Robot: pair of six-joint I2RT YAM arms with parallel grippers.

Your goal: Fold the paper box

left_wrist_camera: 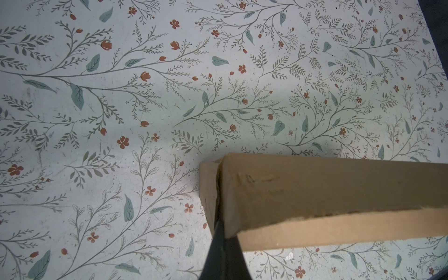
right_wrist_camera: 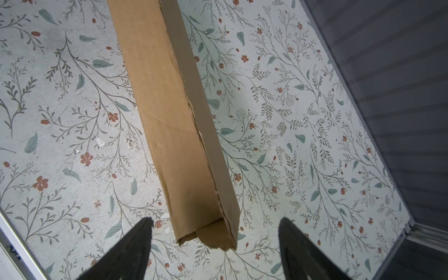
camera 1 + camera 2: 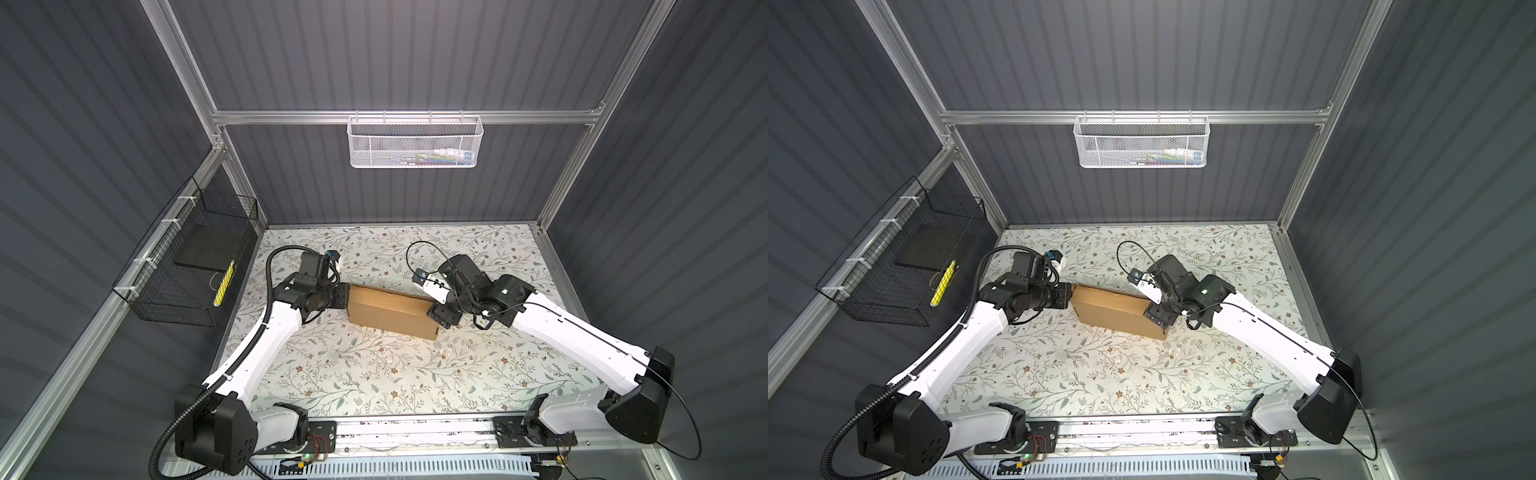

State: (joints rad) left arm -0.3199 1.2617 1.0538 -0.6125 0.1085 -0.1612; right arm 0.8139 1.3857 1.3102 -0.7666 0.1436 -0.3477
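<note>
**Top views.** The paper box (image 3: 392,311) (image 3: 1116,312), folded up into a long shallow brown block, is being held up in the air over the middle of the floral tabletop (image 3: 353,374), its long axis running slantwise from left to right. The left hand (image 3: 347,296) is meeting the box's left end. The right hand (image 3: 436,319) is sitting at its right end. A white mesh basket (image 3: 415,143) is hanging on the rear rail and a black wire basket (image 3: 187,270) on the left rail, both well apart from the box.

**Left wrist view.** The left hand (image 1: 219,226) is showing its fingers (image 1: 224,259) closed together. Their tips are touching the paper box (image 1: 327,194) at the seam between its end panel and its top panel. Cardboard is pinched between them.

**Right wrist view.** The right hand (image 2: 215,219) is standing wide open, one finger (image 2: 135,242) on each side of the near end of the paper box (image 2: 169,121). Neither finger is touching the cardboard, and the hand is gripping nothing. The box is stretching away from the hand above the tabletop (image 2: 291,121).
</note>
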